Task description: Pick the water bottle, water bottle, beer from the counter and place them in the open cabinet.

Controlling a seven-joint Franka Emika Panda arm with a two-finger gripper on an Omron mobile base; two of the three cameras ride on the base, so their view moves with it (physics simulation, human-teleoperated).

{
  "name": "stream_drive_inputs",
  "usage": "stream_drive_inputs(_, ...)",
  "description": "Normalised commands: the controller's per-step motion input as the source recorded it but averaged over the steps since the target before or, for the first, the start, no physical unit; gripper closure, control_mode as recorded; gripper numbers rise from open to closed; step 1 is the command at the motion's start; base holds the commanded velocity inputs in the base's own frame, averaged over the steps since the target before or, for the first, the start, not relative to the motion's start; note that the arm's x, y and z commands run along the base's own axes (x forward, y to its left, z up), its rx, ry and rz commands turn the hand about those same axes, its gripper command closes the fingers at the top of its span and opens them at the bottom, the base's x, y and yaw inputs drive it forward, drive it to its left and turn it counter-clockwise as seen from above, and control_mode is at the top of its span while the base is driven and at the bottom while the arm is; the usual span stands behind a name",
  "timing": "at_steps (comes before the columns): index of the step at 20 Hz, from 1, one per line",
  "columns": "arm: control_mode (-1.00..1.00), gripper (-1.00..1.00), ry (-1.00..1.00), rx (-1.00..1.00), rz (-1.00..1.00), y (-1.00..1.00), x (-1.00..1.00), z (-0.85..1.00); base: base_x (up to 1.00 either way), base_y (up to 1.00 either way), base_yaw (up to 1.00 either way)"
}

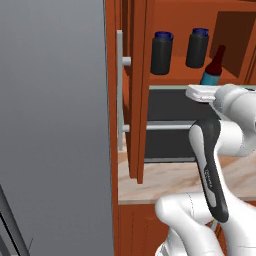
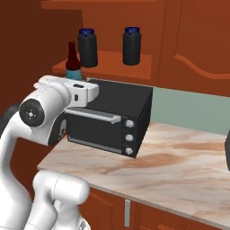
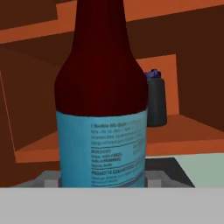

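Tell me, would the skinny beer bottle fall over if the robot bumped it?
Probably, yes. The beer is tall and slim, held upright in the gripper in front of the open cabinet shelf; once set down, a sideways nudge could tip it. Its round body would likely roll afterwards. It looks smooth like glass, so it may be slippery and could break. The stout water bottle nearby looks steadier.

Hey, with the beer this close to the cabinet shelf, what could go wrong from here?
1. The slim brown-necked beer bottle with teal label is at the front edge of the red-brown cabinet shelf; released too early, it might tip off.
2. Pushing deeper may knock the nearer stout black water bottle with blue lid.
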Motion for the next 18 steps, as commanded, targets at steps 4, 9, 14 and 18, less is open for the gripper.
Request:
stream_drive_inputs(4, -1.00, 1.00, 0.00, 0.03, 0.00, -0.24, 0.00, 0.27, 0.00, 0.00, 0.00)
stream_drive_inputs(9, -1.00, 1.00, 0.01, 0.00, 0.00, -0.11, 0.00, 0.26, 0.00, 0.00, 0.00)
stream_drive_inputs(14, -1.00, 1.00, 0.10, -0.07, 0.00, 0.00, 0.00, 0.17, 0.00, 0.00, 0.00)
stream_drive_inputs(18, -1.00, 1.00, 0.15, -0.14, 0.00, 0.00, 0.00, 0.01, 0.00, 0.00, 0.00)
